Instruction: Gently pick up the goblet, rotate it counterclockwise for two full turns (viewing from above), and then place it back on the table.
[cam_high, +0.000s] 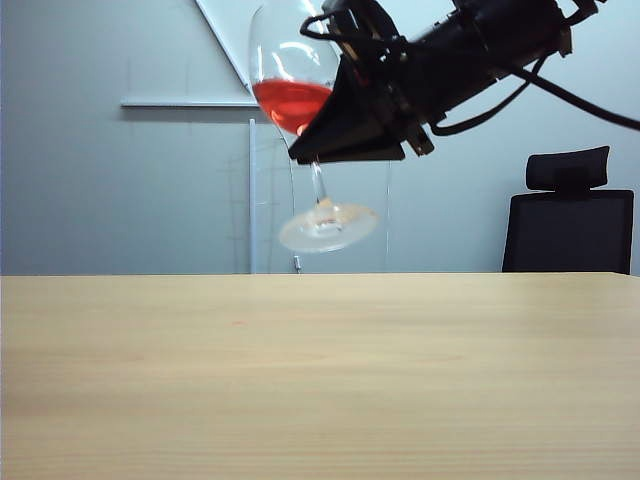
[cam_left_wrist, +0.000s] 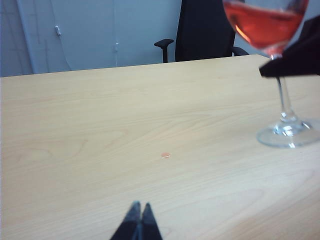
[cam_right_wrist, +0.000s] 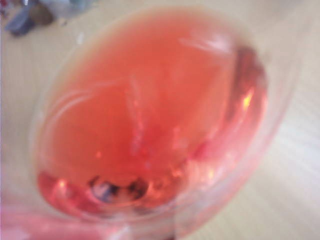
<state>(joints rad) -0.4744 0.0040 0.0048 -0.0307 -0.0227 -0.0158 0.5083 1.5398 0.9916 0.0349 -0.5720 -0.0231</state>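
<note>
Nearest the left wrist camera, the left gripper (cam_left_wrist: 139, 222) hangs low over the wide light beige wood-grain table (cam_left_wrist: 100, 125), its two dark fingertips pressed together with nothing between them. It is idle and well apart from the work. A small reddish spot (cam_left_wrist: 165, 155) lies on the bare wood ahead of it, possibly a drop of the liquid, though it is too small to be sure.

Farther on, the tall clear stemmed goblet with red liquid in its tulip bowl (cam_high: 292, 80) is in the air, its round flat foot (cam_high: 328, 227) well above the tabletop and tilted. The right gripper (cam_high: 330, 130) comes in from the right of the exterior view and is clamped at the base of the bowl where the thin stem (cam_high: 318, 182) begins. Its fingers are narrowly closed on the glass. The right wrist view is filled with a blur of the red liquid (cam_right_wrist: 145, 120), so the contact itself is hard to read there.

This looks like the turning step. To do it well, the spin should run about the stem's own axis with the bowl brought back toward upright, since the tilt already carries the liquid toward one wall. Slow, even rolling keeps it from slopping over. The grip should be firm enough to prevent slipping but not hard on thin glass. Height above the table should be held until both turns are done.

Beyond the table's far edge stand a black office chair (cam_high: 570, 215) and a pale wall.
</note>
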